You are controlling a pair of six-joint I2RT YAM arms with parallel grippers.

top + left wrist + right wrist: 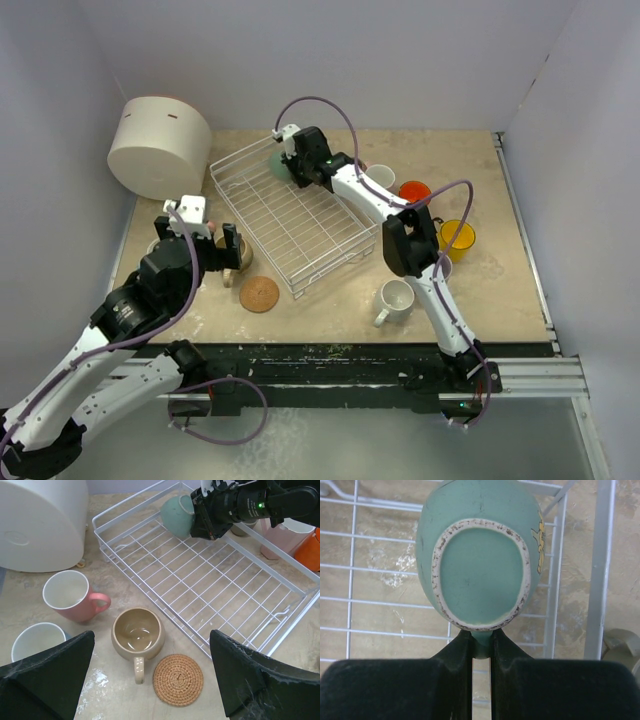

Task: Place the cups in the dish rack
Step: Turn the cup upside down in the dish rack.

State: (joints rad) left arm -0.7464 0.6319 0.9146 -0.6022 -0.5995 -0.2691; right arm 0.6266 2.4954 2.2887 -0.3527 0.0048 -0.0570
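My right gripper (pixel 481 642) is shut on the handle of a teal cup (pixel 480 565), whose base faces the wrist camera. The teal cup (pixel 277 160) hangs over the far corner of the white wire dish rack (pixel 300 290), and the left wrist view also shows this cup (pixel 177 515) above the rack (pixel 150 587). My left gripper (pixel 151 645) stands wide open above a beige cup (pixel 137 635), holding nothing. A pink cup (pixel 70 597) and a pale cup (pixel 37 640) stand left of the beige one.
A cork coaster (pixel 177 680) lies beside the beige cup. A large white container (pixel 158 145) stands at the back left. Right of the rack are a white cup (pixel 396 297), a yellow cup (pixel 458 237) and an orange cup (pixel 414 191). An olive-grey cup (pixel 622 645) sits outside the rack's corner.
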